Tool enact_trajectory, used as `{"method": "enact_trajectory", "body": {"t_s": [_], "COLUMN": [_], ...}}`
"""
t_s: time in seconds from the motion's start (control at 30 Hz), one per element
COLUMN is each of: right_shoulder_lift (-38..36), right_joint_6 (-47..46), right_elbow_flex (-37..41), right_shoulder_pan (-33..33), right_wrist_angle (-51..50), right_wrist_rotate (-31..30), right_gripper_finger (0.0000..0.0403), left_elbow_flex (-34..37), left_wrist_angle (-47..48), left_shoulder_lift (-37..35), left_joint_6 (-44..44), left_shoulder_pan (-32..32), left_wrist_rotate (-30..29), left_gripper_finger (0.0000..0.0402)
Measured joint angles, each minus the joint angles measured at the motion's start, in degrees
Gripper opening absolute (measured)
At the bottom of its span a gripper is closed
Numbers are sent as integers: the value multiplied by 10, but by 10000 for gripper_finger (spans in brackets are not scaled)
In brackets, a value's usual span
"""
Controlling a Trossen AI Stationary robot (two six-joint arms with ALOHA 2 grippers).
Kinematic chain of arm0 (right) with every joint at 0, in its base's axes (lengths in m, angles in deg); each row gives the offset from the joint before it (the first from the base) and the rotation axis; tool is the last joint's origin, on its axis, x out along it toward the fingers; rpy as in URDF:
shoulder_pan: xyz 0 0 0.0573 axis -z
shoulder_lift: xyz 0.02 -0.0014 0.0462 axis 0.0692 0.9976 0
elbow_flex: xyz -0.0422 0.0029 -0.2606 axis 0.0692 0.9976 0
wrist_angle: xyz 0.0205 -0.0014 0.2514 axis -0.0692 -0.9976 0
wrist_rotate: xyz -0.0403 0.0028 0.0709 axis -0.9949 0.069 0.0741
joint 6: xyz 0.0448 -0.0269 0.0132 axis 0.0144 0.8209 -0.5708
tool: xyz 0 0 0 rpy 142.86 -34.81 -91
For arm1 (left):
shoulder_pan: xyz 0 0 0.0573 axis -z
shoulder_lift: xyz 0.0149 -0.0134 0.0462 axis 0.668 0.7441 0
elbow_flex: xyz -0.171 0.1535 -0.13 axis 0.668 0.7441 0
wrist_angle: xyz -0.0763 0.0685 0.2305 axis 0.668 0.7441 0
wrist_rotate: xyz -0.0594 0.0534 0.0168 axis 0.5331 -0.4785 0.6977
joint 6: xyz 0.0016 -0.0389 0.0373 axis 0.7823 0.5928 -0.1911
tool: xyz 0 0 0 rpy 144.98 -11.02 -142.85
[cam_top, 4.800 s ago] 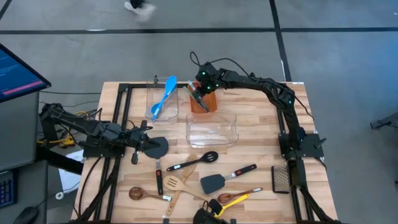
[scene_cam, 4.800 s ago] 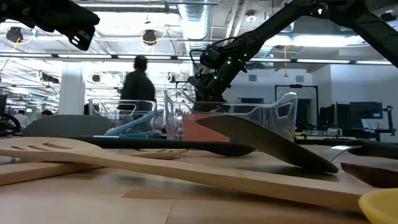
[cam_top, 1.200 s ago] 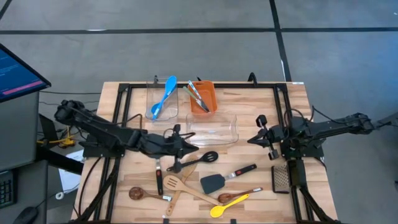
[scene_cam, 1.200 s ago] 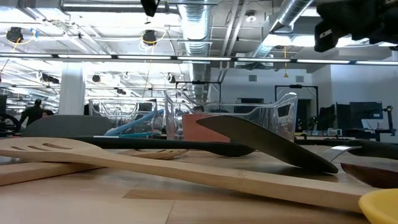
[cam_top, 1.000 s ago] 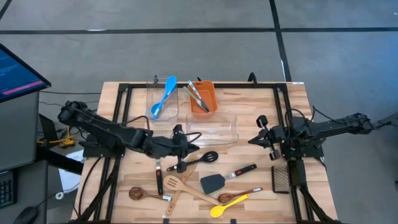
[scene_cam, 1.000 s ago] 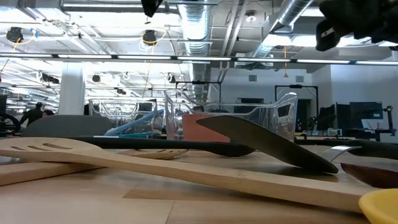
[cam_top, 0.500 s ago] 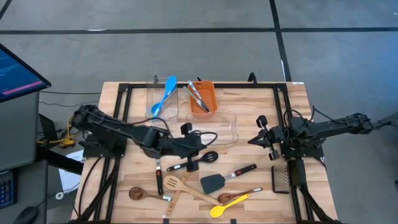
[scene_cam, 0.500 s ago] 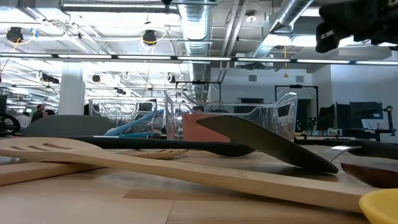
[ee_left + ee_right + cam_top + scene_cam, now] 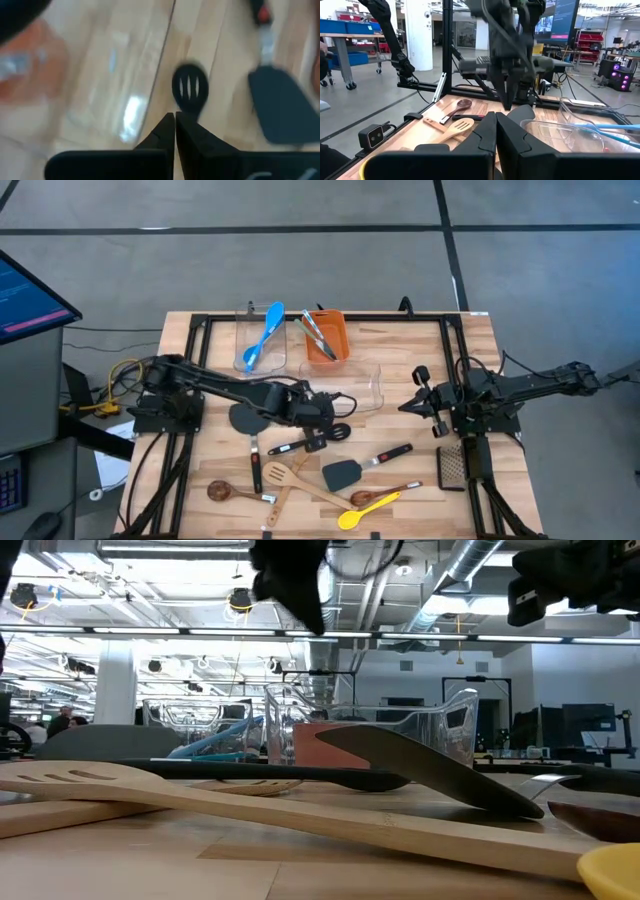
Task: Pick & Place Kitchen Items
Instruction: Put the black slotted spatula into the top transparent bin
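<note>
The left gripper, fingers pressed together with nothing between them, hovers above the black slotted spoon, which lies on the wooden table just in front of a clear tub. The right gripper waits at the table's right side, fingers closed and empty.

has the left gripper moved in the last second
Yes. The left gripper has moved rightward across the table, from beside the clear tub's left corner to over the black slotted spoon.

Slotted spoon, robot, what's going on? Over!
Left hand shut, empty, above the black slotted spoon. Right hand shut, waiting at the table's right. Clear tub close beside the spoon.
</note>
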Motion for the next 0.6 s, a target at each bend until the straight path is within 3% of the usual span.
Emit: {"method": "enact_trajectory", "body": {"t_s": [0.23, 0.6], "right_shoulder_lift": [0, 0], "right_joint_6": [1, -1], "right_elbow_flex": [0, 0], "right_shoulder_pan": [2, 30], "right_wrist_angle": [-11, -32], "right_wrist_rotate": [0, -1], "right_gripper_finger": [0, 0], "left_elbow_flex": [0, 12], "left_wrist_angle": [36, 29], "left_shoulder_lift": [29, 28], "left_joint_6": [8, 12], "left_shoulder_pan": [8, 18], "left_wrist_rotate": [68, 73], "left_gripper_finger": [1, 1]}}
